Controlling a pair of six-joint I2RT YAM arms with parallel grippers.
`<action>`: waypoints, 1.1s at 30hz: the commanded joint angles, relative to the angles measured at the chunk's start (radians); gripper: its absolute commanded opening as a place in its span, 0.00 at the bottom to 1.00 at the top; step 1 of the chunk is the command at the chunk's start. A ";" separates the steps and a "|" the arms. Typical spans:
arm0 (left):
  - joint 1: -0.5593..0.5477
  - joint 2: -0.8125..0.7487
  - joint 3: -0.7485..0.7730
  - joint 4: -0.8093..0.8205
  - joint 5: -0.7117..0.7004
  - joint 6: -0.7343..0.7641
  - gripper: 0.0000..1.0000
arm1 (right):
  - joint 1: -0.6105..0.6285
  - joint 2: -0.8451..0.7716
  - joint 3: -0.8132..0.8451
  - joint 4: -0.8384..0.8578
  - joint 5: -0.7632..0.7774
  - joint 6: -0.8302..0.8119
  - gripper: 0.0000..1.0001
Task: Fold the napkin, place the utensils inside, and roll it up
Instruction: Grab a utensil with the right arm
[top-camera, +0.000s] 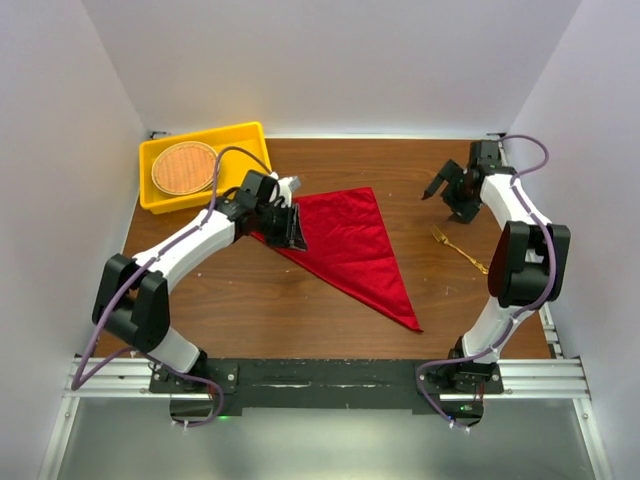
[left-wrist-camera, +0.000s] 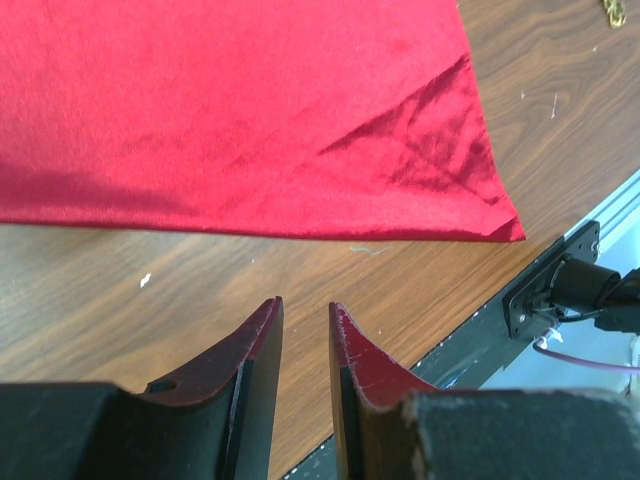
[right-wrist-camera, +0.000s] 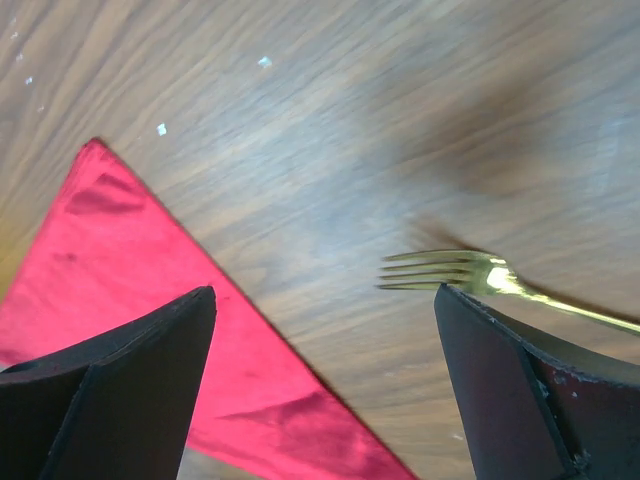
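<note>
The red napkin lies folded into a triangle in the middle of the table, one long point toward the near edge. My left gripper hangs over its left corner. In the left wrist view the napkin spreads ahead of the left gripper, whose jaws stand a narrow gap apart over bare wood, holding nothing. The gold fork rests on the wood right of the napkin. My right gripper hovers wide open behind it. Its wrist view shows the fork tines by the right finger and the napkin at left.
A yellow tray holding a round woven mat sits at the back left corner. White walls close in the table on three sides. The metal mounting rail runs along the near edge.
</note>
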 joint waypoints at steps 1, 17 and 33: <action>0.003 -0.052 -0.040 0.065 0.012 -0.028 0.30 | -0.024 0.019 0.074 -0.146 0.102 -0.124 0.94; 0.006 -0.066 -0.091 0.197 0.071 -0.025 0.41 | -0.039 -0.074 -0.153 0.029 0.090 -0.724 0.91; 0.015 -0.177 -0.190 0.280 0.106 0.072 0.52 | -0.104 -0.068 -0.231 -0.039 -0.061 -0.988 0.73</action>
